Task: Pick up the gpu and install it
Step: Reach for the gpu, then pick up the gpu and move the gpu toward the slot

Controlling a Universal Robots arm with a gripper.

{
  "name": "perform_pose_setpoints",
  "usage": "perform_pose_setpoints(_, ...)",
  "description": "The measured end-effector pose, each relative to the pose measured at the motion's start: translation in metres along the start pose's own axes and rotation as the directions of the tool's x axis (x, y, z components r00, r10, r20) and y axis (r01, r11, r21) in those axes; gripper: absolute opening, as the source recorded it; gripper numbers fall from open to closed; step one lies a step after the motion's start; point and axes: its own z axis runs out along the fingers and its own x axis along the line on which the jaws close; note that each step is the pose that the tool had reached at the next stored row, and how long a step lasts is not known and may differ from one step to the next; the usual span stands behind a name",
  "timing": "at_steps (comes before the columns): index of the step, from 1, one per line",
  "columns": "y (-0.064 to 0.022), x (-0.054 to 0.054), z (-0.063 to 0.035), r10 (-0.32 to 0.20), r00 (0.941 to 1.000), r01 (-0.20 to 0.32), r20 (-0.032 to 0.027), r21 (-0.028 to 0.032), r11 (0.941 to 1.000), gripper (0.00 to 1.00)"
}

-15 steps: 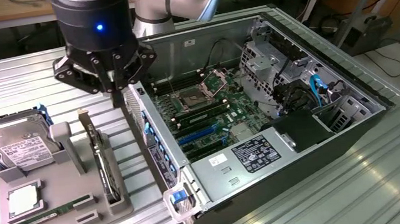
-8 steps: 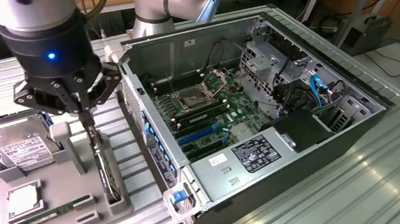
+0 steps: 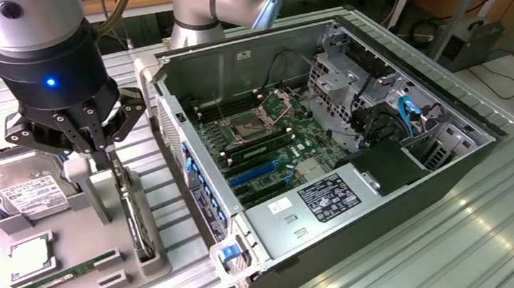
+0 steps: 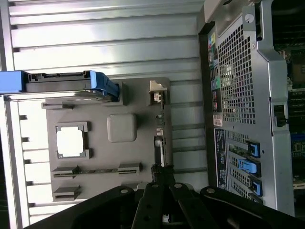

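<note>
Over tray (image 3: 159,266): gripper (image 3: 103,157) @ gpu (image 3: 136,215).

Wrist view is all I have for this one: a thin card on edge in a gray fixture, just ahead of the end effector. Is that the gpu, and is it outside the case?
Observer: Yes. The exterior view shows the gpu standing on edge in the gray fixture, outside the case, with the end effector right at its upper edge.
Operator: Are the expansion slots free?
Observer: The case lies open on its side, and the blue expansion slots on the motherboard carry no card.
Operator: What is the blue-ended thing at the fixture's edge?
Observer: A hard drive, standing on edge with its white label facing sideways.
</note>
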Motion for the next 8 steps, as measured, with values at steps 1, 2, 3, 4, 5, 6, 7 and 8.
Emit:
perform_pose_setpoints(1,0.0000,0.0000,0.0000,0.000,1.0000,0.000,0.0000,0.0000,1.0000,0.11)
perform_pose_setpoints(2,0.0000,0.0000,0.0000,0.000,1.0000,0.000,0.0000,0.0000,1.0000,0.11)
perform_pose_setpoints(3,0.0000,0.0000,0.0000,0.000,1.0000,0.000,0.0000,0.0000,1.0000,0.11)
perform_pose_setpoints(4,0.0000,0.0000,0.0000,0.000,1.0000,0.000,0.0000,0.0000,1.0000,0.11)
perform_pose_setpoints(5,0.0000,0.0001,0.0000,0.000,1.0000,0.000,0.0000,0.0000,1.0000,0.11)
perform_pose_setpoints(6,0.0000,0.0001,0.0000,0.000,1.0000,0.000,0.0000,0.0000,1.0000,0.11)
perform_pose_setpoints(7,0.0000,0.0001,0.0000,0.000,1.0000,0.000,0.0000,0.0000,1.0000,0.11)
perform_pose_setpoints(8,0.0000,0.0001,0.0000,0.000,1.0000,0.000,0.0000,0.0000,1.0000,0.11)
